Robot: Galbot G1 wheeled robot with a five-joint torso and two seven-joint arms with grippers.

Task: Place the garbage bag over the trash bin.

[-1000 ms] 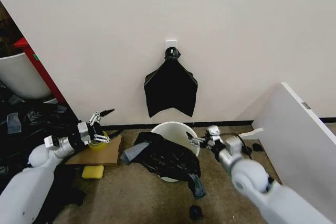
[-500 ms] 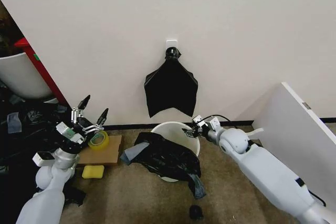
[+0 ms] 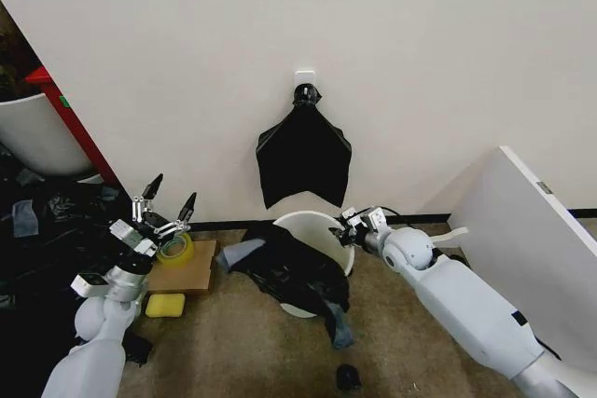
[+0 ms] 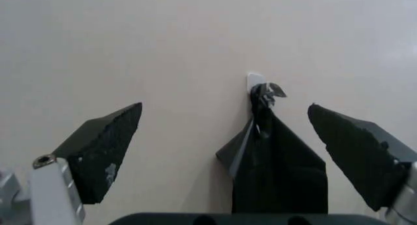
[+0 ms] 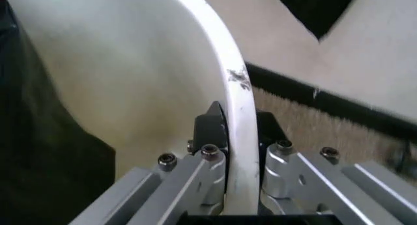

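Since a moment ago my right gripper [image 5: 238, 137] clamps the trash bin [image 3: 317, 233] rim, garbage bag [image 3: 289, 267] shifted; left gripper [image 3: 168, 207] hangs spread; no writing readable.

The bin [image 3: 322, 227] is a round cream-white bucket with a rolled rim and no lid. It sits on the floor near the far wall, about mid-scene, and its open mouth shows on the far right side. The bag [image 3: 294, 270] is thin, glossy, wrinkled black plastic, draped in a loose heap over the bin's near-left rim and side. One grey-looking fold sticks out to the left and a tail hangs down on the near right toward the floor. In the right wrist view the bin's rim [image 5: 229, 93] curves away, with the bag [image 5: 39, 152] dark inside it.
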